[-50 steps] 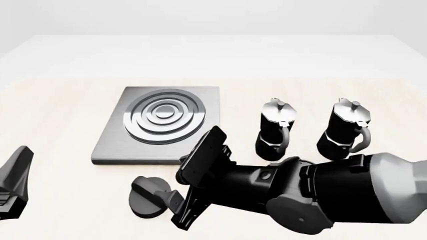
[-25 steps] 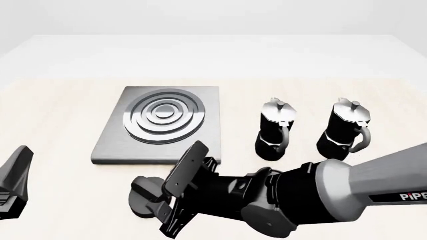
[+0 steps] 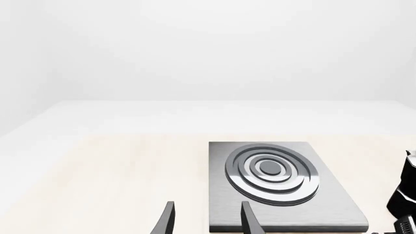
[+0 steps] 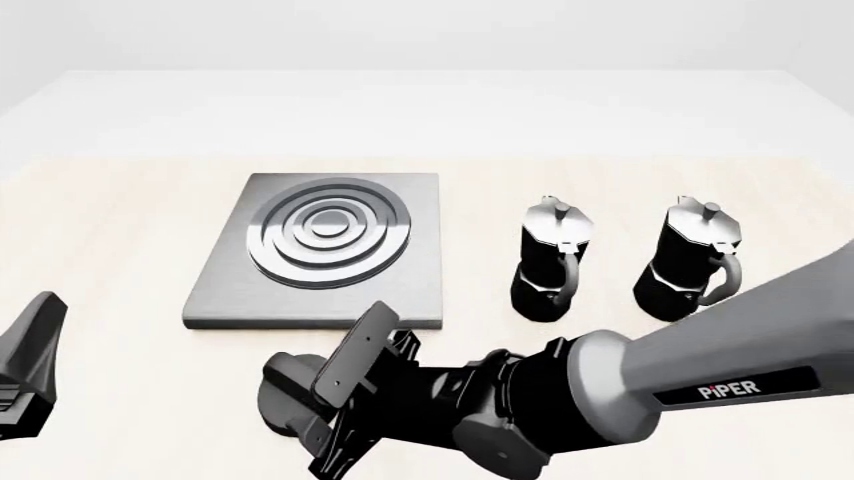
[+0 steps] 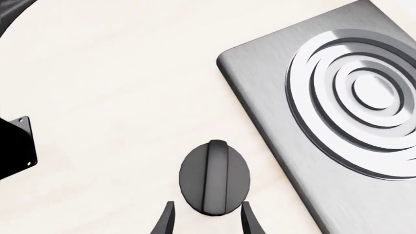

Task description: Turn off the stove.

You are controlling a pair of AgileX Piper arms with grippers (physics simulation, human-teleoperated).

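**Desk:** What does the frame show?

**Photographer:** The right tool (image 4: 310, 415) reaches low across the table (image 4: 120, 230) toward the black stove knob (image 4: 283, 392), which sits just in front of the near edge of the brushed metal stove plate (image 4: 320, 250). In the right wrist view the two fingertips (image 5: 167, 218) stand apart, one at each side of the knob's near rim, with the raised bar (image 5: 215, 170) running roughly along the line of reach. They flank the knob; whether either touches it cannot be told.

**Desk:** And the other arm?

**Photographer:** The left tool (image 3: 206, 219) hangs at the table's left side, near the plate's left edge, its fingers apart and empty. Two black moka pots (image 4: 551, 260) stand to the right of the plate, well clear of the knob.

**Desk:** Which step is this?

**Photographer:** By my reading, the approach to the knob, with the grip not yet made. The turn has not begun.

**Desk:** What does the next move call for?

**Photographer:** Likely a little more advance so the fingers straddle the bar, then closing on it, then a wrist roll to rotate the knob. The fingers look set about as wide as the knob, so centring should matter; an off-centre pinch could slip off the bar.
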